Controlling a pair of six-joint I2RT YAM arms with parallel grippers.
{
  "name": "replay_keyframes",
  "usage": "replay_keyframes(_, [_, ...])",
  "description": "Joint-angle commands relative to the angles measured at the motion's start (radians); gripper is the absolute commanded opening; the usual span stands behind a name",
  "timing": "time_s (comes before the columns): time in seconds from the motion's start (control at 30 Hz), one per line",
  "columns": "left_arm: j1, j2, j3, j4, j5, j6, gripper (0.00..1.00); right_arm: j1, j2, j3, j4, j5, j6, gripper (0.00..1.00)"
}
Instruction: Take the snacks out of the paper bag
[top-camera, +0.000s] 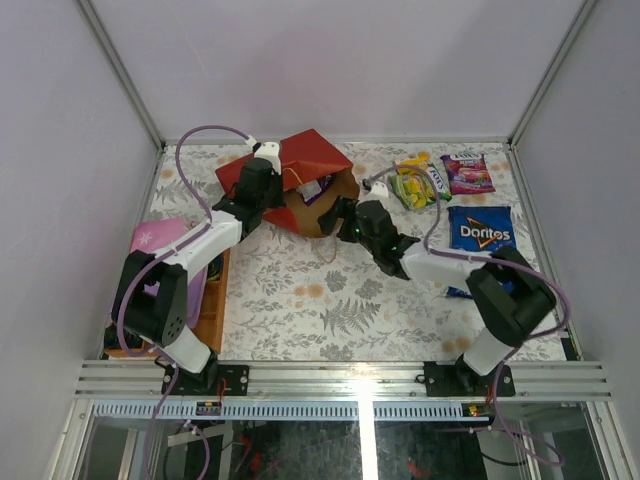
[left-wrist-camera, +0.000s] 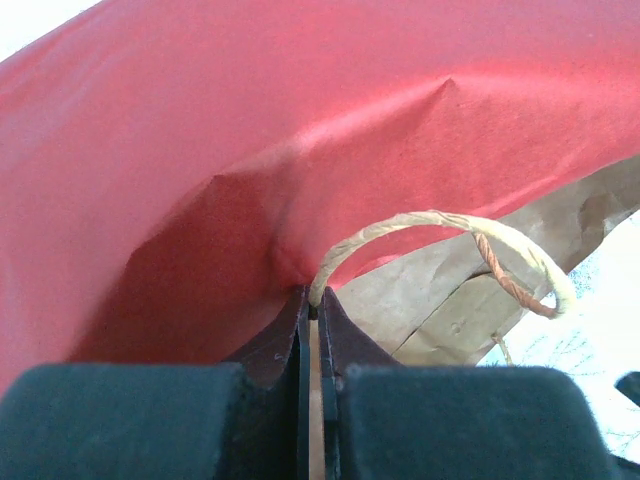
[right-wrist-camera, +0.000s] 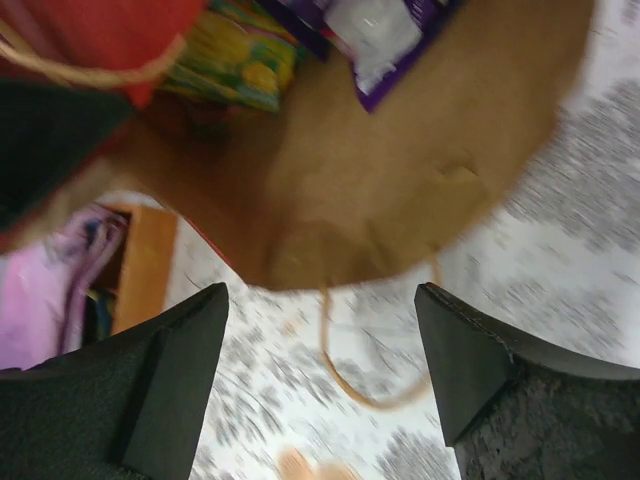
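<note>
Left gripper: jaws clamped on one cord handle of the paper bag. Right gripper: jaws apart at the bag mouth. Inside: one purple packet, one green-yellow packet. On the table, to the right: one Doritos bag, one magenta packet, one yellow-green cluster, count unclear.

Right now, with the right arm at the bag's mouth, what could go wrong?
The open right gripper faces the loose handle cord on the table and may snag it instead of the purple packet deeper inside. The left gripper pinches only a thin cord handle of the paper bag; a tug might tear or slip it.
</note>
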Motion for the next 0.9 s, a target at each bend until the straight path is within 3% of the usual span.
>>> replay_keyframes(0.0, [0.011,0.001,0.015,-0.004,0.015,-0.010,0.00,0.018,0.131,0.159,0.221,0.050,0.107,0.82])
replay_keyframes(0.27, [0.012,0.000,0.023,-0.016,0.036,-0.018,0.00,0.016,0.405,0.324,0.238,0.126,0.383,0.71])
replay_keyframes(0.53, [0.012,-0.017,0.018,-0.017,0.045,-0.021,0.00,0.015,0.559,0.439,0.210,0.226,0.448,0.76])
replay_keyframes(0.87, [0.011,-0.025,0.025,-0.017,0.106,-0.042,0.00,-0.010,0.709,0.714,-0.131,0.374,0.603,0.80])
